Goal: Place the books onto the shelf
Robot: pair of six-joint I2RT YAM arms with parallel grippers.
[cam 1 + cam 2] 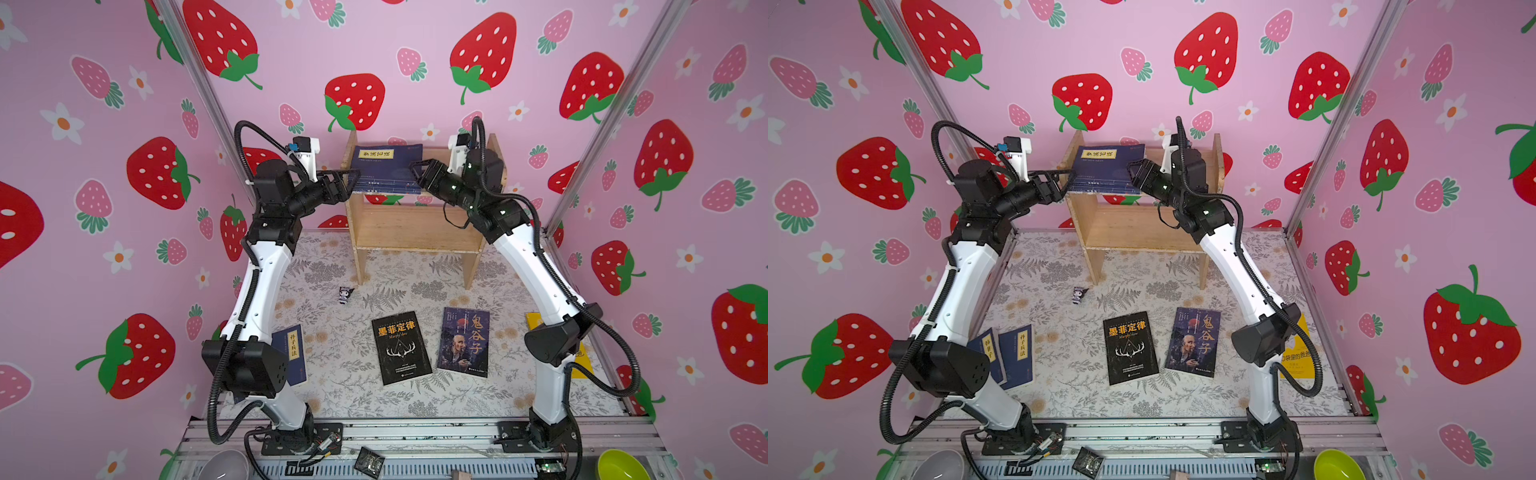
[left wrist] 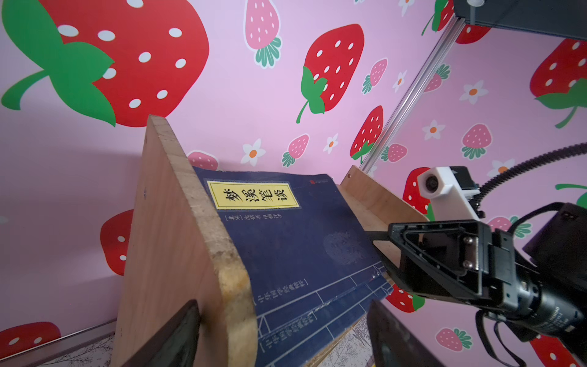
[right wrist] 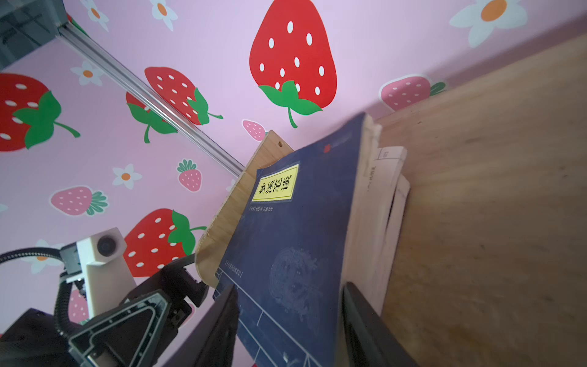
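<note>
Right gripper (image 3: 290, 286): my jaws straddle the flat stack of navy, yellow-labelled paperback books (image 1: 388, 166); clamped or loose, I cannot tell.
Stack axis: runs ahead of my jaws, on the top tier of the light wooden two-tier shelf (image 1: 411, 228).
Left gripper (image 1: 348, 180): gaping, just across the stack; the right is nearer.

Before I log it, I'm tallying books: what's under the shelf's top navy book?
Under the top navy book lie at least two more books, page edges showing, on the upper tier of the shelf. Their navy covers are partly hidden.
</note>
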